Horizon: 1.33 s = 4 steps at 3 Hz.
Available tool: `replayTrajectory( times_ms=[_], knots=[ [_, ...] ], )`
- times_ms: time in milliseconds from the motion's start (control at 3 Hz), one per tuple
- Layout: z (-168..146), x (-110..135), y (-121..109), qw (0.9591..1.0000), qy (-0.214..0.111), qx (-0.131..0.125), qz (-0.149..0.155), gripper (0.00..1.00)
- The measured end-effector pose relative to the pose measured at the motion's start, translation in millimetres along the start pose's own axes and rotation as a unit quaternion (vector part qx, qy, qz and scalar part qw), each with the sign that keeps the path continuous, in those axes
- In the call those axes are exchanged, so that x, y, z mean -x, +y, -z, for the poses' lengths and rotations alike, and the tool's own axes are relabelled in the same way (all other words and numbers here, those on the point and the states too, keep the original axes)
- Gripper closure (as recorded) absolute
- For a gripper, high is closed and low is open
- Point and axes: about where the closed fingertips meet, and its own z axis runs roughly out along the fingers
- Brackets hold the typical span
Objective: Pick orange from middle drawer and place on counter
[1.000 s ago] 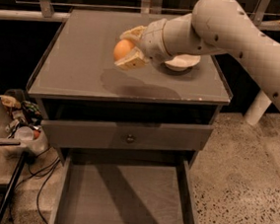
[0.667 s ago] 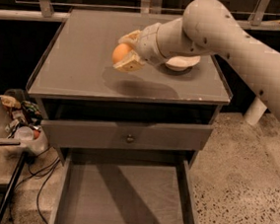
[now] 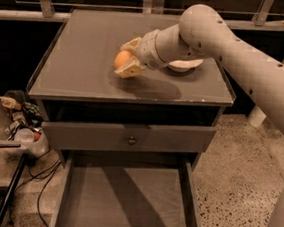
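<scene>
The orange (image 3: 121,60) is held between the two cream fingers of my gripper (image 3: 125,59), low over the middle of the grey counter (image 3: 81,64). I cannot tell whether it touches the surface. The gripper is shut on it, and the arm reaches in from the right. The middle drawer (image 3: 123,204) is pulled out at the bottom of the view, and its flat grey floor is bare.
A white bowl (image 3: 186,64) sits on the counter behind the arm's wrist. A closed grey drawer front with a round knob (image 3: 132,140) lies above the open drawer. A box of clutter (image 3: 20,124) stands at the left on the speckled floor.
The arm has shifted slightly, carrying the orange a little lower and toward the counter's centre. The orange stays in the gripper.
</scene>
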Motion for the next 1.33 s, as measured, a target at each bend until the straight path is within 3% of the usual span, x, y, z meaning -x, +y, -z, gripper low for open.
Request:
replayTrajectory(
  times_ms=[667, 1333],
  knots=[
    [-4.5, -14.7, 1.4, 0.9998, 0.003, 0.012, -0.017, 1.00],
    [-4.5, -14.7, 1.4, 0.9998, 0.003, 0.012, -0.017, 0.58]
  ],
)
